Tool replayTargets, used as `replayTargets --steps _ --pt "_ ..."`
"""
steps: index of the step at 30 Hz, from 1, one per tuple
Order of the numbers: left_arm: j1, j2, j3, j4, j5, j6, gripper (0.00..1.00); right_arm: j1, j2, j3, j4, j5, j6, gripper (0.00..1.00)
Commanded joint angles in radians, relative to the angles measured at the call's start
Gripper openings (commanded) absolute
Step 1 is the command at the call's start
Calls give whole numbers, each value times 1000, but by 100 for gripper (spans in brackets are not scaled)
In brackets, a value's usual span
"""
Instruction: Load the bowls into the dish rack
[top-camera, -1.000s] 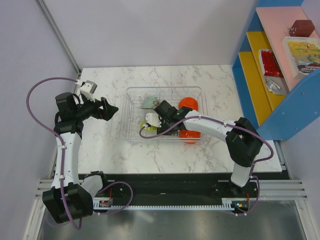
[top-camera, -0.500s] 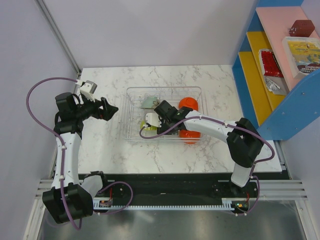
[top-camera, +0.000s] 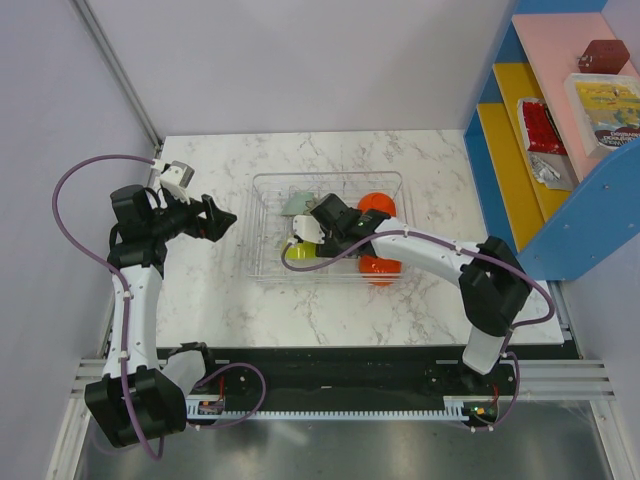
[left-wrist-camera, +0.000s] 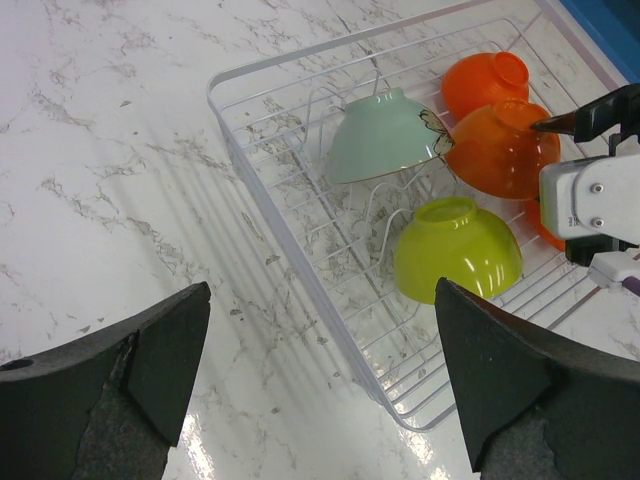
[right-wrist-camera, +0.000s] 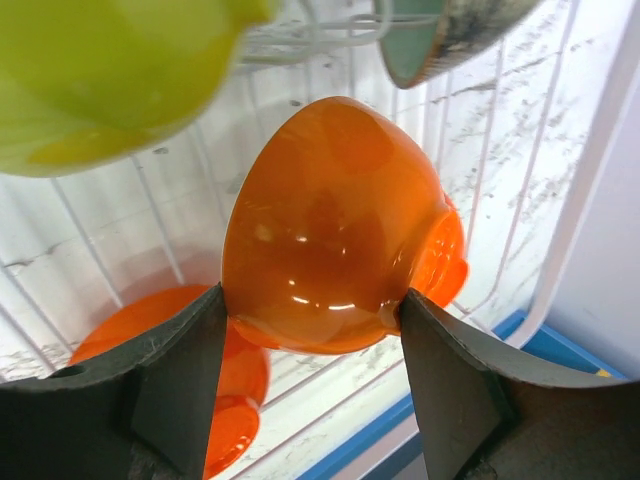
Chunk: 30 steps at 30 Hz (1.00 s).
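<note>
Right wrist: we see the right gripper with jaws clamped on the glossy orange plastic bowl, tilted on edge inside the white wire dish rack mid-bench. Left gripper gapes wide, empty, toward the left edge, so we judge seating is the right arm's job.

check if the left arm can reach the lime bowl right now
Probably yes: the left gripper is open and facing the lime bowl, with the low wall of the dish rack between.
</note>
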Motion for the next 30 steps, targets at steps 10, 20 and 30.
replayTargets --steps 10,20,30 --pt "6 -24 4 20 -8 6 100 -6 -26 29 104 60 -20 28" --pt "6 -27 2 19 -8 6 100 -6 25 -44 150 58 -15 29" --pt "6 -29 4 19 -6 6 100 -3 44 -79 155 15 14 33"
